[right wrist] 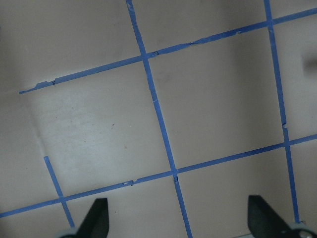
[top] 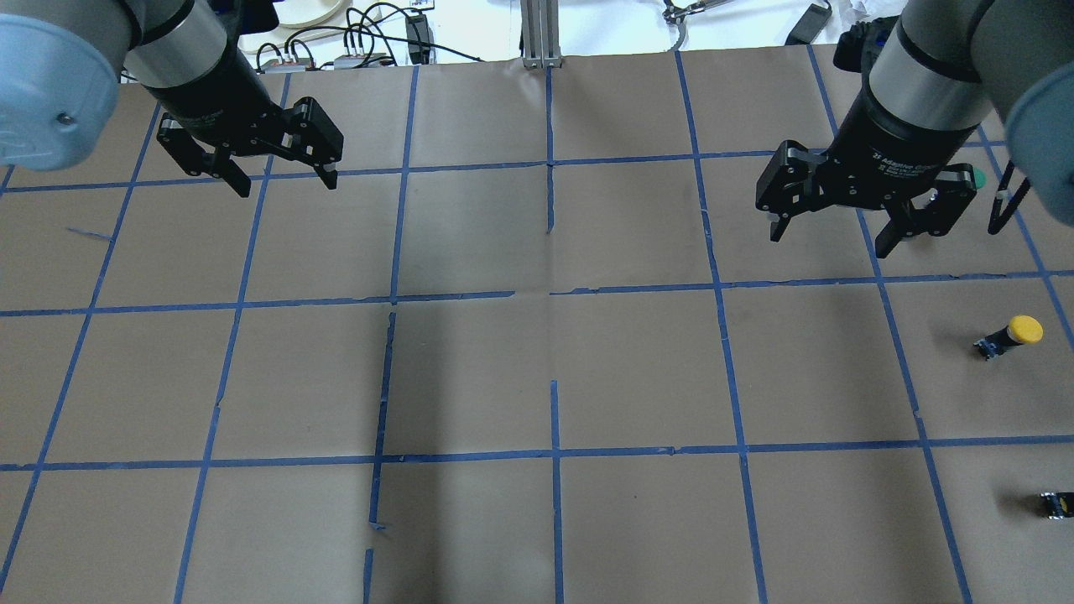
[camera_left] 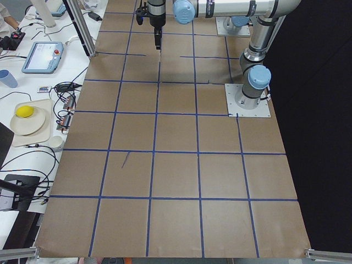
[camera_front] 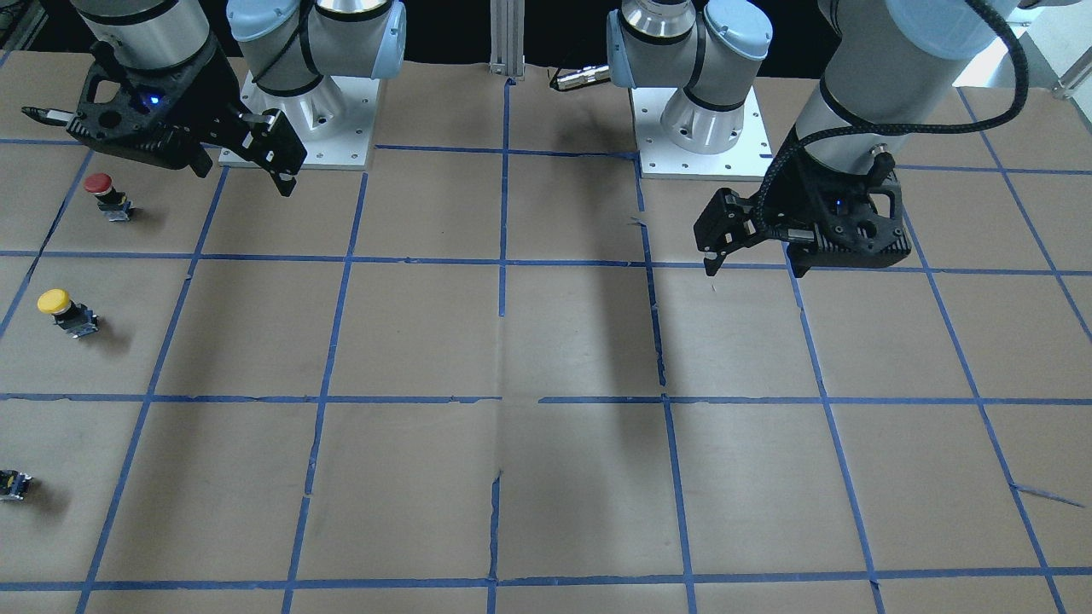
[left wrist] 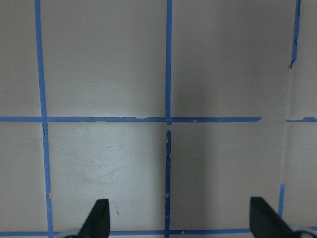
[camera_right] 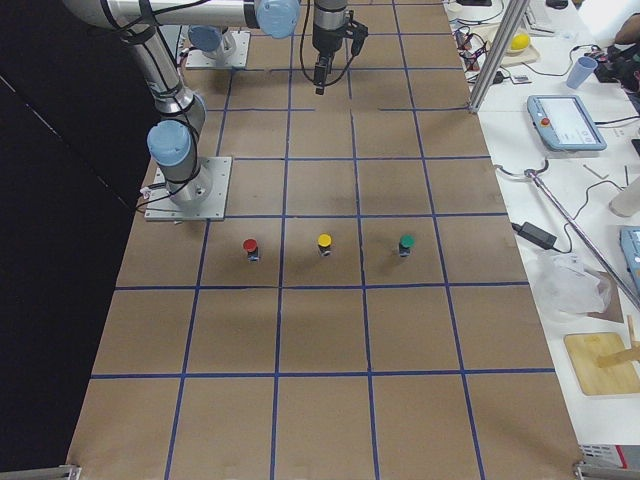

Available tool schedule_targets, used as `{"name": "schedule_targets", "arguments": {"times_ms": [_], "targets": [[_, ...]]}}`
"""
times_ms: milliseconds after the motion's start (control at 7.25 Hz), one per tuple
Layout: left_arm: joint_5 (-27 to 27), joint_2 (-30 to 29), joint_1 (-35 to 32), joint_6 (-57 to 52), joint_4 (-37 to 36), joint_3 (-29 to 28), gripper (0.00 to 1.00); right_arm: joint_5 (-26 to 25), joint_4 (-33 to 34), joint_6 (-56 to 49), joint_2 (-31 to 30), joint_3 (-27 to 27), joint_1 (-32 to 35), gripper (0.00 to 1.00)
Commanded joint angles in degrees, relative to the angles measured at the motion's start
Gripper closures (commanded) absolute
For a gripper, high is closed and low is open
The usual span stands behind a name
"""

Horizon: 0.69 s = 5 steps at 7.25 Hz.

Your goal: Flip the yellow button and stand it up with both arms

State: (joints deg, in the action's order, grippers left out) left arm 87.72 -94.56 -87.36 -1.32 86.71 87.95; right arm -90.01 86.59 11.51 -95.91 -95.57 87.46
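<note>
The yellow button (camera_front: 64,311) stands on the brown paper at the left edge of the front view, yellow cap up, slightly tilted. It also shows at the right edge of the overhead view (top: 1011,334) and in the right side view (camera_right: 324,243). My right gripper (top: 829,242) hangs open and empty above the table, up and left of the button in the overhead view; it also shows in the front view (camera_front: 158,152) and its wrist view (right wrist: 178,218). My left gripper (top: 288,189) is open and empty, far across the table (camera_front: 755,266) (left wrist: 181,220). Both wrist views show only paper and tape.
A red-capped button (camera_front: 107,194) stands beyond the yellow one, off to the side of the right gripper. A green-capped button (camera_right: 406,243) stands on its other side. The green one's dark base shows at the left edge of the front view. Blue tape lines grid the paper.
</note>
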Motion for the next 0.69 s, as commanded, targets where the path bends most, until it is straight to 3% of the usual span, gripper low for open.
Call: {"name": "schedule_targets", "arguments": {"times_ms": [0, 552], "targets": [[0.0, -0.01, 0.0, 0.0, -0.13, 0.03, 0.0, -0.08, -0.28, 0.09, 0.1, 0.12, 0.0, 0.0], [0.0, -0.01, 0.0, 0.0, -0.14, -0.06, 0.0, -0.34, -0.19, 0.35, -0.25, -0.32, 0.0, 0.0]]}}
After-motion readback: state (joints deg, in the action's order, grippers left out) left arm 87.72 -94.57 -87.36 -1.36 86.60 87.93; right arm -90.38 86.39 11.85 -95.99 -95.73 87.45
